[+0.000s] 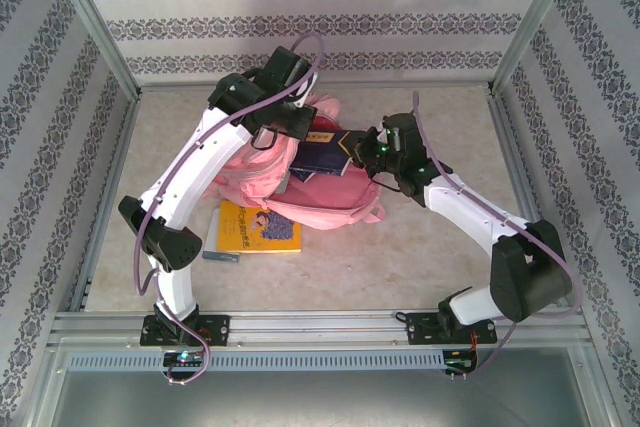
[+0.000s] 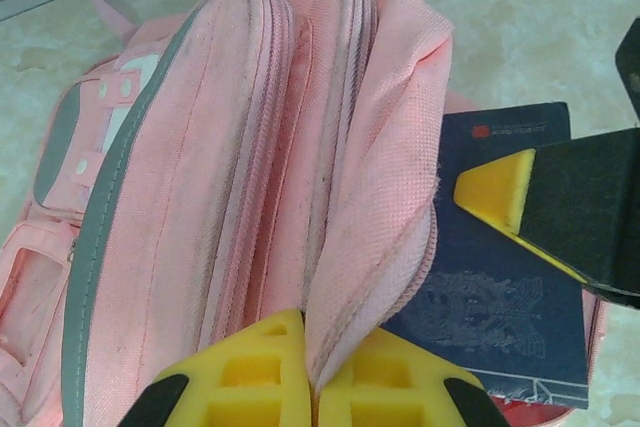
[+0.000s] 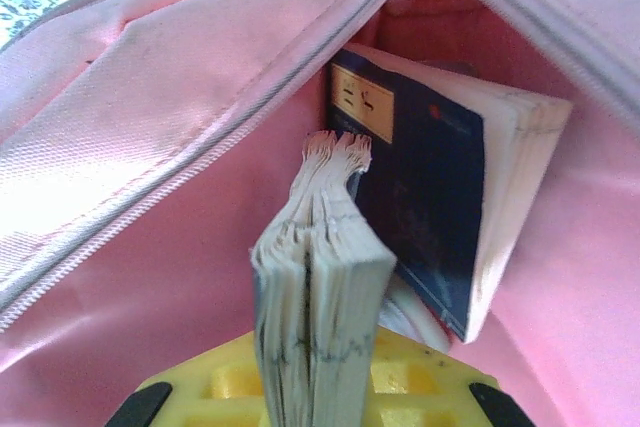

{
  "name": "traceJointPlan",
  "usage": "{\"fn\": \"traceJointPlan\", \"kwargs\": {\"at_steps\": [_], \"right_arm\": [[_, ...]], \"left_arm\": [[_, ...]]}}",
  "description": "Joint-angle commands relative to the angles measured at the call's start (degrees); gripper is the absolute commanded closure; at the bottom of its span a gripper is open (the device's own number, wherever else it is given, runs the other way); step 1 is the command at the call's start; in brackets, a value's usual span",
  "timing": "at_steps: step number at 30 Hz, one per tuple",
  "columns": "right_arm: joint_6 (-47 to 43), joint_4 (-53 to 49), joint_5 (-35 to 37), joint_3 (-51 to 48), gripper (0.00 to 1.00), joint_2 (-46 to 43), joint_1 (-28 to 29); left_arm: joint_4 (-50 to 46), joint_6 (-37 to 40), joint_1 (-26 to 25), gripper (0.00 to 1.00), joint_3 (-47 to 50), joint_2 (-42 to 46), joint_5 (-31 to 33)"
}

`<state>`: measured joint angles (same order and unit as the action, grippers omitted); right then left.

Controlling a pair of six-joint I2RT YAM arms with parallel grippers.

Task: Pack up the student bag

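Note:
The pink student bag lies in the middle of the table, its main pocket facing right. My left gripper is at its top and is shut on the fabric edge of the opening, holding it up; the jaws pinch the flap. My right gripper reaches into the opening from the right and is shut on a thick book, seen edge-on by its pages. A dark blue book with a yellow label stands beside it inside the pink lining. The held book's blue cover lies under the right finger.
A yellow book lies on the table just left of the bag's lower end, with a small grey-blue item at its near corner. Metal frame rails and patterned walls close in the table on three sides.

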<state>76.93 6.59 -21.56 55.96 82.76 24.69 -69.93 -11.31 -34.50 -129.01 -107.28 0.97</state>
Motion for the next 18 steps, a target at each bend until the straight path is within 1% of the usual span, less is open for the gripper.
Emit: {"fn": "traceJointPlan", "kwargs": {"at_steps": [1,3,7,11,13,14,15,17,18], "right_arm": [[3.1,3.6,2.3,4.1,1.0,3.2,1.9],[4.1,2.1,5.4,5.5,1.0,5.4,3.3],[5.8,2.4,10.6,8.2,1.0,10.8,6.4],[6.2,9.2,21.5,11.9,1.0,18.6,10.3],[4.7,11.6,20.7,18.1,1.0,25.5,11.6],[3.4,12.5,19.0,21.9,0.88,29.6,11.9],[2.9,12.1,17.3,25.9,0.73,33.2,12.2],[2.2,11.0,15.5,29.9,0.56,36.9,12.3],[1.4,9.7,15.8,30.1,0.48,36.8,12.2]], "left_arm": [[3.4,-0.3,0.6,1.0,-4.2,3.5,-1.3],[3.5,-0.5,0.6,1.0,-5.6,2.5,-1.8],[4.5,-1.0,0.9,1.0,-6.9,1.7,-2.9],[5.8,-2.3,1.9,1.0,-7.5,0.9,-5.5],[6.5,-3.0,2.4,1.0,-7.4,0.4,-6.9],[6.6,-3.3,2.7,1.0,-7.4,0.1,-7.4],[6.7,-3.6,3.1,1.0,-7.3,-0.1,-7.8],[7.1,-4.4,4.2,1.0,-6.7,-0.4,-8.9],[7.6,-5.0,5.0,1.0,-6.3,-0.4,-9.7]]}}
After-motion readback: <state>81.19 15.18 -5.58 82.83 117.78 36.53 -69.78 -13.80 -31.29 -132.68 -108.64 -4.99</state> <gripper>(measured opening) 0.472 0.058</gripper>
